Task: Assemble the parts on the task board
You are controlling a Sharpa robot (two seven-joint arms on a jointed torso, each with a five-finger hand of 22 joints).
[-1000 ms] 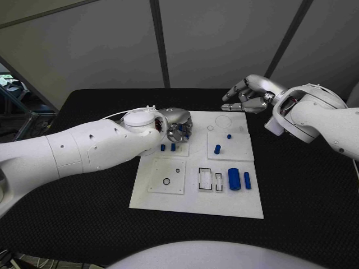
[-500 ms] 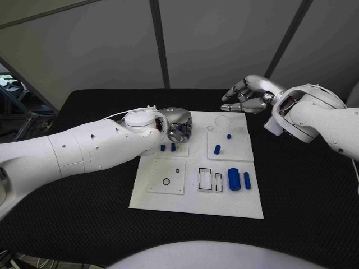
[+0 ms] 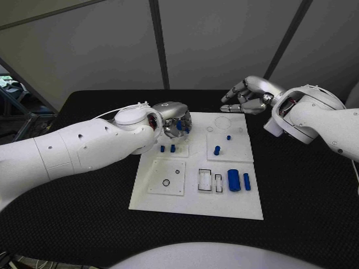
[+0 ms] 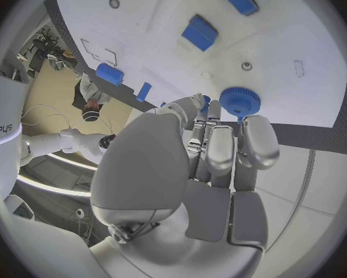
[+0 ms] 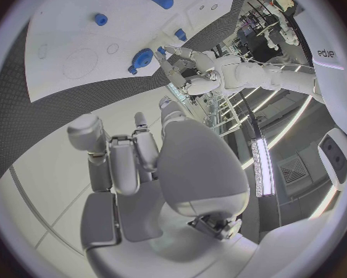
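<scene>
- The left robot hand (image 3: 174, 124) hangs over the far left corner of the flat white rectangular task board (image 3: 228, 204), its fingertips (image 4: 250, 139) pinching a small blue part.
- In the right wrist view a round blue toothed gear (image 5: 142, 58) shows just beyond the tips of the left robot hand (image 5: 181, 65), on the board near its far edge.
- The right robot hand (image 3: 248, 95) hovers beyond the board's far right corner over the black worktop (image 3: 309, 185); its fingers (image 5: 112, 160) are curled in and hold nothing.
- A large blue cylinder (image 3: 234, 179) and a slimmer blue pin (image 3: 247, 180) lie side by side on the board's near right part.
- A short blue peg (image 3: 217, 149) stands in the right middle plate, and two small blue blocks (image 3: 168, 148) sit just beside the left arm.
</scene>
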